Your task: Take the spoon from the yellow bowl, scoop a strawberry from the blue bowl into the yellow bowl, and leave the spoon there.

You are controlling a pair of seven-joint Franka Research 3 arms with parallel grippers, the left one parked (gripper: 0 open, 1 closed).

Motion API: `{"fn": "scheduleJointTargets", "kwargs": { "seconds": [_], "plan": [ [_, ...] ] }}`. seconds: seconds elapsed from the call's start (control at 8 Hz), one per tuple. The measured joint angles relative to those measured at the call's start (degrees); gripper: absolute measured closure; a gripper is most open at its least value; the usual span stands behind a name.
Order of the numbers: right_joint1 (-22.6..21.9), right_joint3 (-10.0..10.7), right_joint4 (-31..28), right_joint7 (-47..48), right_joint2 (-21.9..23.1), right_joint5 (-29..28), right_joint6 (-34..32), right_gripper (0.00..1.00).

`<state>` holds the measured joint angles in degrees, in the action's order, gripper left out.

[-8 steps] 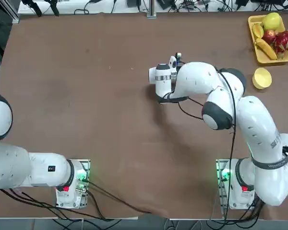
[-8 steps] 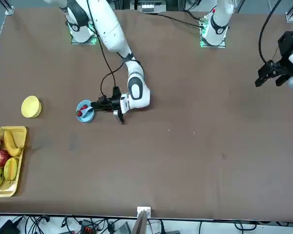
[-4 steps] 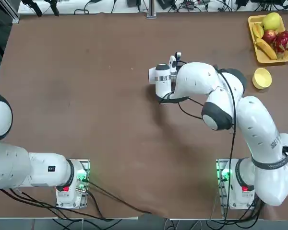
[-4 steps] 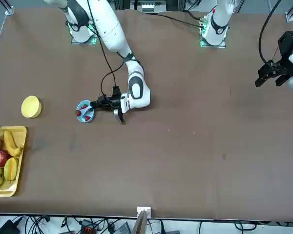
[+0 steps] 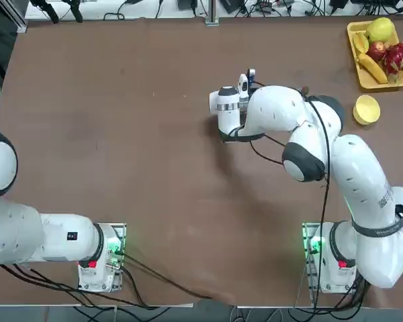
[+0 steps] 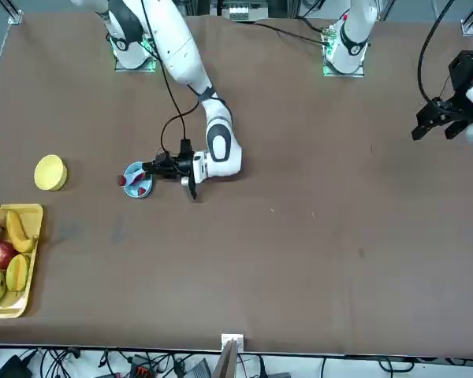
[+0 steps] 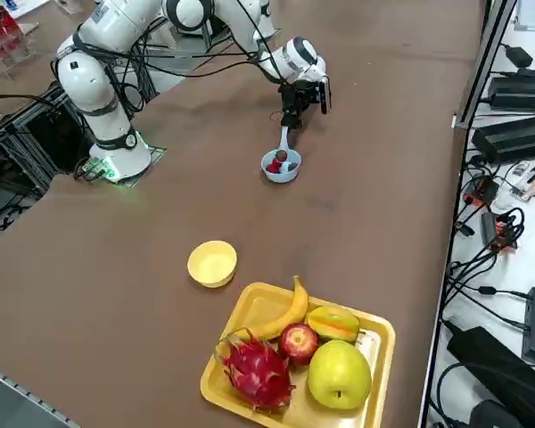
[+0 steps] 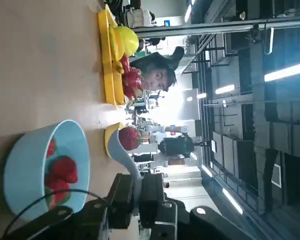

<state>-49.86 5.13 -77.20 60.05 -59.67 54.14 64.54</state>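
Right hand (image 8: 135,197) is clenched on the handle of the spoon (image 8: 124,150), and it sits just beside the blue bowl (image 6: 135,180), on the side toward the arm's wrist. It lies almost level over the surface (image 5: 121,134). In the wrist view, the spoon comes out between the two fingers (image 8: 121,189), and one strawberry (image 8: 129,137) sits in its scoop. The scoop is raised above the rim of the blue bowl, not inside it. More strawberries (image 8: 62,170) lie in the blue bowl. In the side view the spoon (image 7: 283,143) goes down from the hand (image 7: 295,116) to the blue bowl (image 7: 281,167), with a red fruit at its lower end.

Yellow bowl (image 7: 212,263) stands well apart from the blue bowl, near the fruit tray (image 7: 250,308), and I see nothing in it. In the top view it (image 5: 367,109) is close to the right edge of the surface, just under the tray (image 5: 357,50). The tray holds a banana (image 7: 281,316), an apple (image 7: 298,341), a dragon fruit (image 7: 257,370) and a big yellow-green fruit (image 7: 339,374).
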Motion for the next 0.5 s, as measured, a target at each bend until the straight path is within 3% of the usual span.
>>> {"fn": "scheduleJointTargets", "kwargs": {
  "seconds": [0.5],
  "plan": [
    [2.5,0.8,0.3,-2.0,1.9,0.0,-0.9,0.89]
  ]
}}
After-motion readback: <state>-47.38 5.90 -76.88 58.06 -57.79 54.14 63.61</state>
